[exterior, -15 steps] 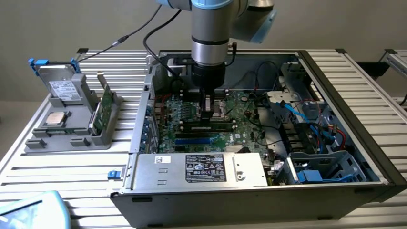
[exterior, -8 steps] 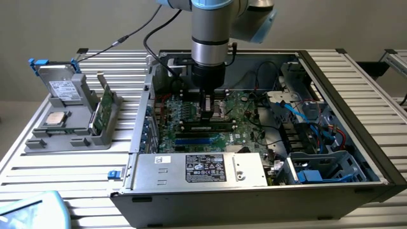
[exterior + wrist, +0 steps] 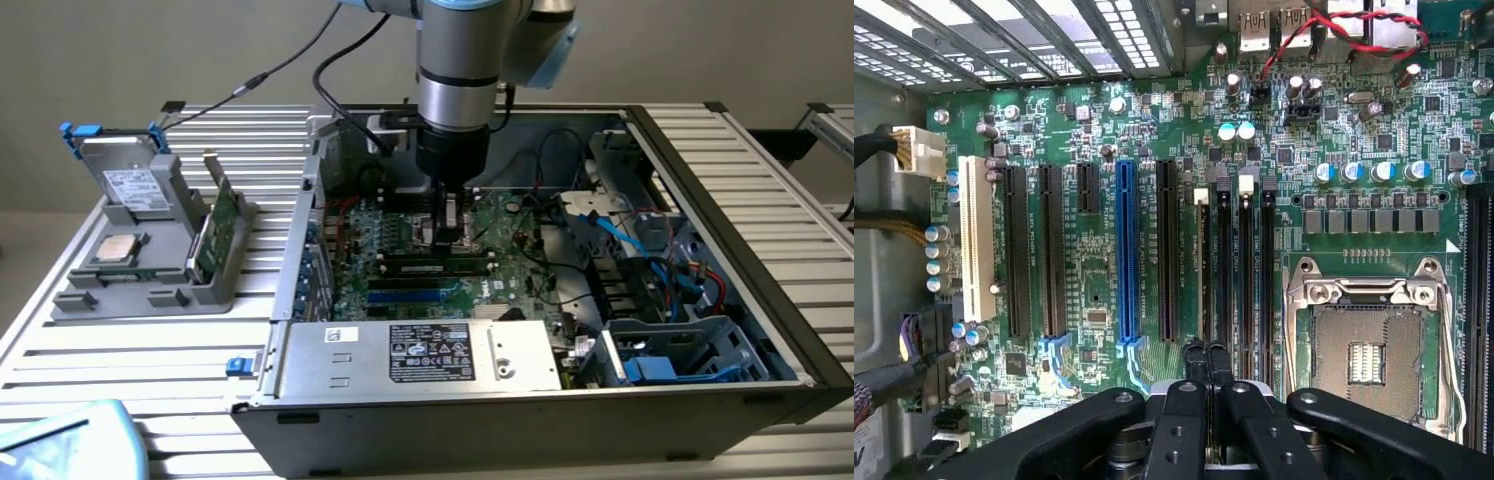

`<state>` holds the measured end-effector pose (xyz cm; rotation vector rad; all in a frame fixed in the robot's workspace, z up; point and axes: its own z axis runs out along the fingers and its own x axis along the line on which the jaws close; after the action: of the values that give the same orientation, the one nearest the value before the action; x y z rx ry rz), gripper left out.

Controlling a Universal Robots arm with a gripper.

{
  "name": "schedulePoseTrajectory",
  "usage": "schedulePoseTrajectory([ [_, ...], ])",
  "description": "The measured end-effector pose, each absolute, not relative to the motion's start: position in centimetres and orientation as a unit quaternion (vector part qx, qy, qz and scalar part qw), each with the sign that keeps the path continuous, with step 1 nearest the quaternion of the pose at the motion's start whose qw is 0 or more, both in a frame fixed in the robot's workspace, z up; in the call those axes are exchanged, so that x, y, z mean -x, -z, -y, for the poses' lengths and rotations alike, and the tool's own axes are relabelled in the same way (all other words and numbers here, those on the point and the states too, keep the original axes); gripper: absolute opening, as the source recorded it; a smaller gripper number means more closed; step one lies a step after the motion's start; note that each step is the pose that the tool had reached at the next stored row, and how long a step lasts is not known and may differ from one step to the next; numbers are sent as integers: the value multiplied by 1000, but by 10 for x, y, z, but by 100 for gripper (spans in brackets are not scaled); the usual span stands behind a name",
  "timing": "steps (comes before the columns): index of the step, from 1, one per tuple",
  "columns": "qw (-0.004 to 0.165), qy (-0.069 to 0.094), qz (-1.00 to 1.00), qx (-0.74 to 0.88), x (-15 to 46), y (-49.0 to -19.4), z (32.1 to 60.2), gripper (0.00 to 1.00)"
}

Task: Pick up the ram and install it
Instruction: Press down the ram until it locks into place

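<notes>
The ram (image 3: 438, 267) lies lengthwise in one of the memory slots on the motherboard (image 3: 400, 250), a slim dark stick seated low among the parallel slots, just below where my fingers (image 3: 451, 228) come down; in the wrist view I take the stick to be the dark edge in the slot (image 3: 1205, 270) that runs straight up from between my fingertips, though I cannot tell from here whether its end latches have caught. My fingers are pressed together, holding nothing; I judge they are closed like this so that their joined tips make one blunt end directly over the stick's top edge, rather than a clamp on its sides. I stand nearly upright over the board, which suits a slot that takes its part straight down.

Beside the memory slots sits the open processor socket (image 3: 1366, 350), bare metal frame and no chip in it; on the other side run the long expansion slots, one of them blue (image 3: 1125, 250), all unfilled. The board lies flat in the bottom of the open computer case (image 3: 747, 160), laid on its side so that everything is reachable from above; the power supply (image 3: 427, 352) fills the near edge. The case rests on the slatted counter (image 3: 80, 350); on the exterior view's left, well apart from me, a grey holder (image 3: 147, 270) keeps a drive, a square silver processor and a green card upright or flat, ready for picking.
</notes>
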<state>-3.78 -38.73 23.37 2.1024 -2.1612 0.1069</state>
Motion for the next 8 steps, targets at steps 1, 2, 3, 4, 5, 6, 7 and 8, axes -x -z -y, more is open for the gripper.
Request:
schedulePoseTrajectory([
  [1,63,-35,715,-696,38,-234,387,11],
  [2,63,-35,715,-696,38,-234,387,11],
  [3,63,-35,715,-695,38,-234,387,11],
  [4,63,-35,715,-696,38,-234,387,11],
  [5,63,-35,715,-696,38,-234,387,11],
  [6,63,-35,715,-696,38,-234,387,11],
  [7,63,-35,715,-696,38,-234,388,11],
  [8,63,-35,715,-696,38,-234,387,11],
])
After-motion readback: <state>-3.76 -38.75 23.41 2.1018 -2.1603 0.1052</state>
